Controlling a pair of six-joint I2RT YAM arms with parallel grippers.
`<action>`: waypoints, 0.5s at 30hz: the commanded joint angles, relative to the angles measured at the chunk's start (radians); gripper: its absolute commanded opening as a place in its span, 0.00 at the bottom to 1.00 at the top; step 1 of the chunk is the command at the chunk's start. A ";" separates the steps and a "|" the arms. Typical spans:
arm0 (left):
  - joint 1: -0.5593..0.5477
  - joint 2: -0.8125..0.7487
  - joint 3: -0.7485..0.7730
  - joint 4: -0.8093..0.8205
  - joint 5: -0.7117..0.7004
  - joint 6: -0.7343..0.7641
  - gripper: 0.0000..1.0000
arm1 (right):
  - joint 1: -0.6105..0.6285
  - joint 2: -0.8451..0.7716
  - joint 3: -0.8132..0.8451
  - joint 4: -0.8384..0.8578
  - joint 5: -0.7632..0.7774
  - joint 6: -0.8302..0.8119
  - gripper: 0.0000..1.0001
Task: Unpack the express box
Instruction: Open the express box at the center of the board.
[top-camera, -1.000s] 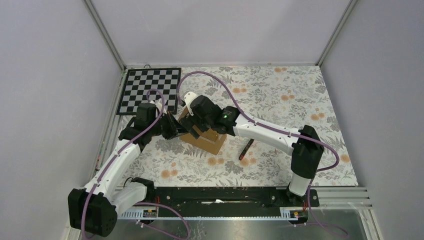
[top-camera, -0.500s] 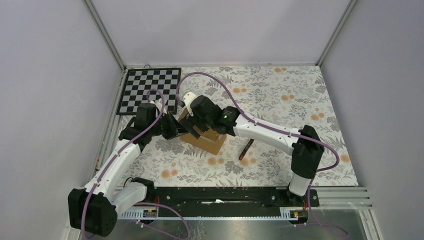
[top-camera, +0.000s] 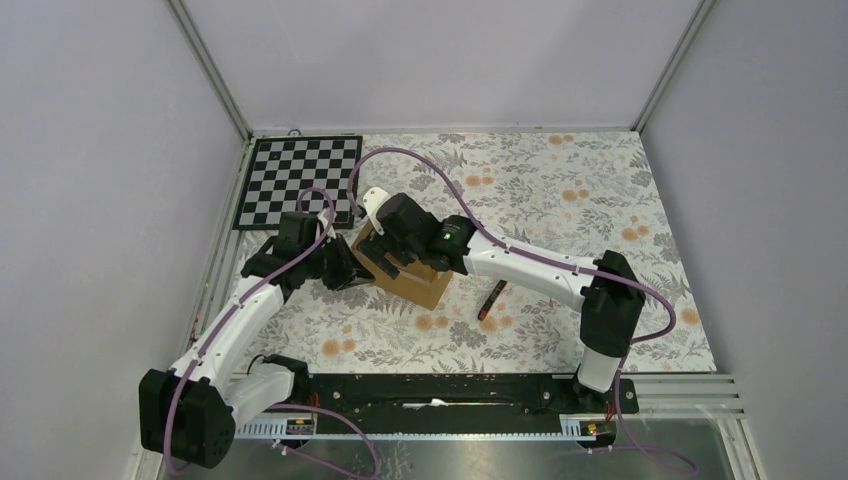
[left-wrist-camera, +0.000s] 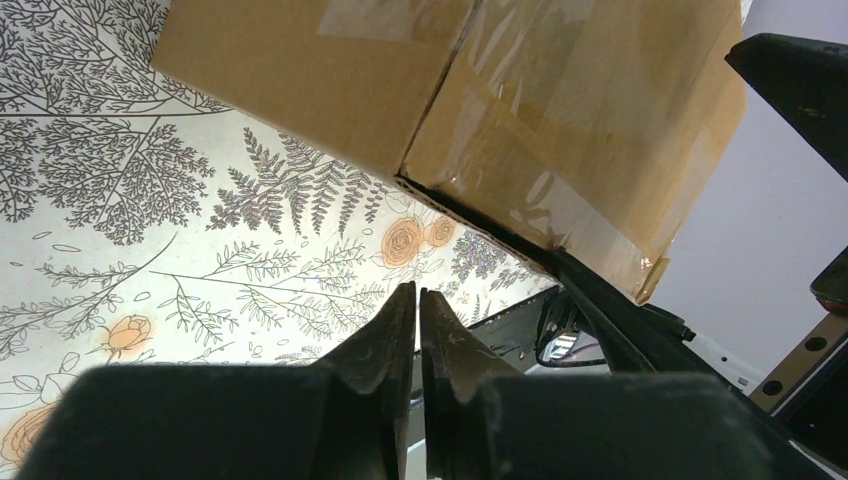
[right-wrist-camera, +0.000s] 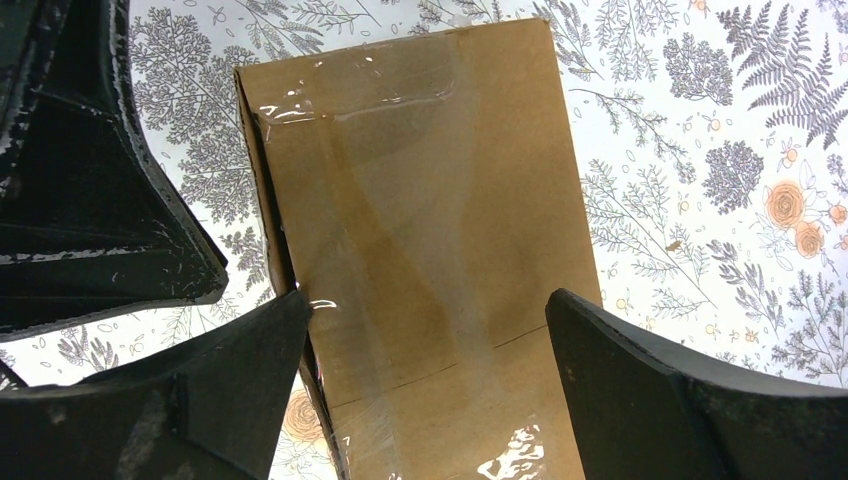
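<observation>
The express box (top-camera: 408, 278) is a brown taped carton lying mid-table. My right gripper (top-camera: 383, 243) hangs over its left end, jaws wide open. In the right wrist view the box top (right-wrist-camera: 420, 230) fills the gap, with one fingertip (right-wrist-camera: 250, 370) at its left edge and the other over its right edge. I cannot tell whether they touch it. My left gripper (top-camera: 350, 270) is shut and empty, just left of the box. Its closed fingertips (left-wrist-camera: 400, 310) point below the box's lower corner (left-wrist-camera: 450, 90).
A small red-handled cutter (top-camera: 492, 298) lies on the floral cloth right of the box. A checkerboard (top-camera: 300, 180) sits at the back left. Grey walls enclose the table on three sides. A black rail (top-camera: 430, 392) runs along the near edge.
My left gripper has drawn back slightly toward the near left. My right gripper has stayed in place over the box. The cutter has not moved.
</observation>
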 joint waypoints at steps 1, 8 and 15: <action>0.002 -0.026 0.034 0.009 -0.022 -0.004 0.11 | -0.006 0.044 -0.033 -0.159 -0.056 -0.011 0.96; 0.023 -0.102 0.028 0.078 0.025 -0.165 0.39 | -0.006 0.037 -0.029 -0.164 -0.075 0.081 0.95; 0.023 -0.205 -0.051 0.126 -0.056 -0.369 0.52 | -0.005 0.017 -0.054 -0.123 -0.091 0.221 0.95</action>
